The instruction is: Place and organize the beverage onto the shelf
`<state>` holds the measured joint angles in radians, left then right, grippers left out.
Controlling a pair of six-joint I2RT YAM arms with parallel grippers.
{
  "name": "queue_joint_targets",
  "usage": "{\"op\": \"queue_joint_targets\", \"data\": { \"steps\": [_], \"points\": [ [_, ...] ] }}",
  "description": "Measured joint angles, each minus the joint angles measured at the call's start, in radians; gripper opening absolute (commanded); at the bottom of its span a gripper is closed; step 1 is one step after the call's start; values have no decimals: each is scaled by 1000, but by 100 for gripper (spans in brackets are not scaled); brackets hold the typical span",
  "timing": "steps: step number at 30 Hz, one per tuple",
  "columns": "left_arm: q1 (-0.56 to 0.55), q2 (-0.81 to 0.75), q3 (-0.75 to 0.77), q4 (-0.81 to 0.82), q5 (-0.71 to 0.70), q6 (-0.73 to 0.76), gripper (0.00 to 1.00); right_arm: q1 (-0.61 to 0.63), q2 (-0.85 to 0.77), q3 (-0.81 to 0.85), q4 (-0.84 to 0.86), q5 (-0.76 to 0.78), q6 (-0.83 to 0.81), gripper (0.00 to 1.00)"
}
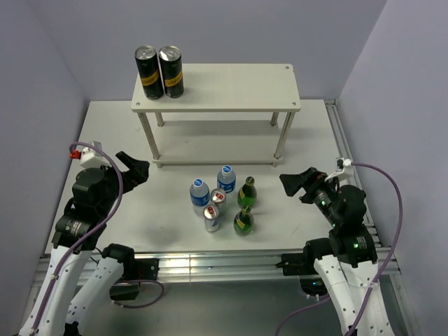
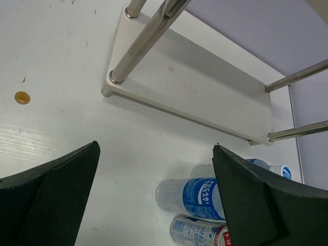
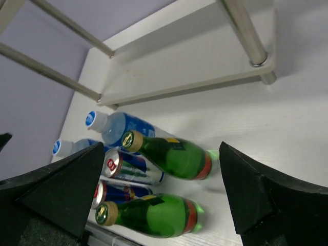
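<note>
Six small drinks stand clustered on the table in front of the shelf (image 1: 224, 91): two water bottles (image 1: 199, 194) (image 1: 225, 178), two silver cans (image 1: 212, 218) (image 1: 218, 199) and two green bottles (image 1: 246, 192) (image 1: 243, 221). My left gripper (image 1: 133, 168) is open and empty, left of the cluster. My right gripper (image 1: 297, 183) is open and empty, right of it. The left wrist view shows a water bottle (image 2: 195, 197) and a can (image 2: 197, 233). The right wrist view shows the green bottles (image 3: 169, 154) (image 3: 154, 215) between the fingers.
Two taller black cans with gold bands (image 1: 148, 72) (image 1: 171, 71) stand on the shelf's top board at its left end. The lower board (image 2: 200, 87) is bare. A small yellow spot (image 2: 22, 97) lies on the table at the left. A rail runs along the table's right edge (image 1: 339, 140).
</note>
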<state>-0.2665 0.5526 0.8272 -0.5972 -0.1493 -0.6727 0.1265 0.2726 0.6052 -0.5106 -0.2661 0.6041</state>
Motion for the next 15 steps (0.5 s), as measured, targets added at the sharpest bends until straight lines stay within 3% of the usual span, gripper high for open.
{"op": "queue_joint_targets", "data": {
  "steps": [4,8,11,15],
  "points": [
    [-2,-13,-2,-14,-16,2,99,1,158,124,-18,107,-27,100],
    [-2,-19,-2,-19,-43,3,99,93,476,430,-110,375,-43,100],
    [-2,-22,-2,-23,-55,3,99,285,630,597,-143,658,-37,100],
    [-2,-46,-3,-21,-57,3,99,567,595,591,-201,869,16,100]
  ]
}}
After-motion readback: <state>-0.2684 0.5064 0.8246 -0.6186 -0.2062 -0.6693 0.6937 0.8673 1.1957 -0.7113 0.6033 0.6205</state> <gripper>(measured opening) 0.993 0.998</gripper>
